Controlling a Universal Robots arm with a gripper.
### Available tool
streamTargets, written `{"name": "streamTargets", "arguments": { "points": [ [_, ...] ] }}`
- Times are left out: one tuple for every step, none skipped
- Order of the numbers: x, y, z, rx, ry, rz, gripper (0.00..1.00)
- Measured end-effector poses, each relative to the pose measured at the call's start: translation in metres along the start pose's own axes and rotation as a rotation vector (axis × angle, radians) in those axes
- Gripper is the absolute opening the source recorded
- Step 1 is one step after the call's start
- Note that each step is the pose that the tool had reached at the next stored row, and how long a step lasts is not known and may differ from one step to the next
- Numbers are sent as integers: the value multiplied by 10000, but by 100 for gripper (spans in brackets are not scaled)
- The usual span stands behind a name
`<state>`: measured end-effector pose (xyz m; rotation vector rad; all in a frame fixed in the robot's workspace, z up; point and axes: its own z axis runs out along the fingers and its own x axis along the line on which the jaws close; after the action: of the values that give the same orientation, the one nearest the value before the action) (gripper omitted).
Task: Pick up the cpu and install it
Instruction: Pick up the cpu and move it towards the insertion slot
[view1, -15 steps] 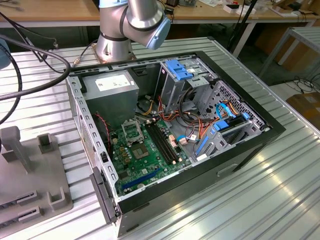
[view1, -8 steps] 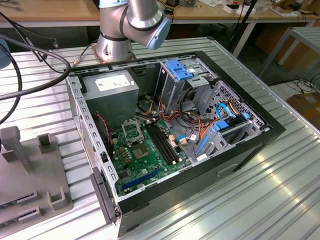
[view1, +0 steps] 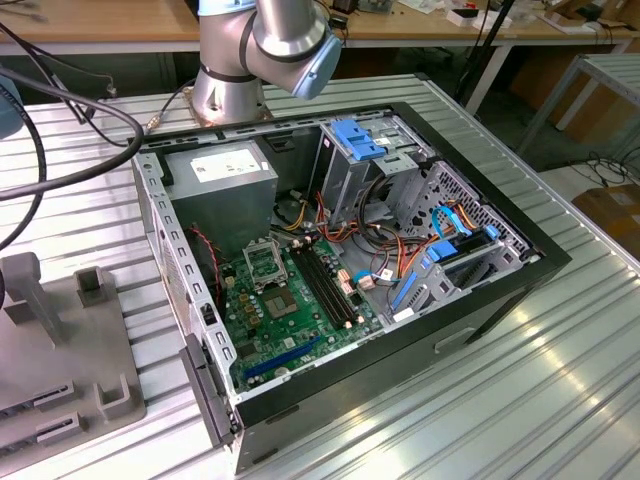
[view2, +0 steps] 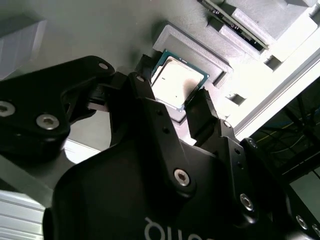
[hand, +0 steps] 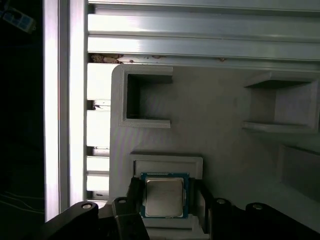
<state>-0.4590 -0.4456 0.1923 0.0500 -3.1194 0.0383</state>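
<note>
The cpu (hand: 164, 196), a square chip with a silver lid and a green rim, lies flat on a raised pad of the grey holder (hand: 215, 115). My gripper (hand: 166, 194) is lowered over it, part shut, with one black finger against each side of the chip and no clear gap to its edges. In the second wrist view the cpu (view2: 177, 82) sits between the same fingers (view2: 145, 95) of the gripper (view2: 172, 92). The open computer case (view1: 520, 250) shows the green motherboard (view1: 290, 320) with its bare cpu socket (view1: 262, 262).
The grey holder (view1: 60, 340) stands on the ribbed metal table (view1: 480, 400) at the exterior view's left, beside the case. The arm's base (view1: 232, 80) rises behind the case. Cables, drive bays and a power supply (view1: 222, 175) crowd the case's interior.
</note>
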Motion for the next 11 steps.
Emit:
{"name": "streamTargets", "arguments": {
  "points": [
    [0,0,-3,-4,-2,2,55],
    [5,0,-18,-3,-1,1,55],
    [8,0,-19,-3,0,2,45],
    [9,0,-19,-3,0,1,45],
    [10,0,-19,-3,0,2,45],
    [10,0,-19,-3,0,1,45],
    [10,0,-19,-3,0,1,45],
    [10,0,-20,-3,0,2,45],
    [11,0,-19,-3,0,2,45],
    [11,0,-20,-3,0,2,45],
    [11,0,-19,-3,-1,2,45]
  ]
}}
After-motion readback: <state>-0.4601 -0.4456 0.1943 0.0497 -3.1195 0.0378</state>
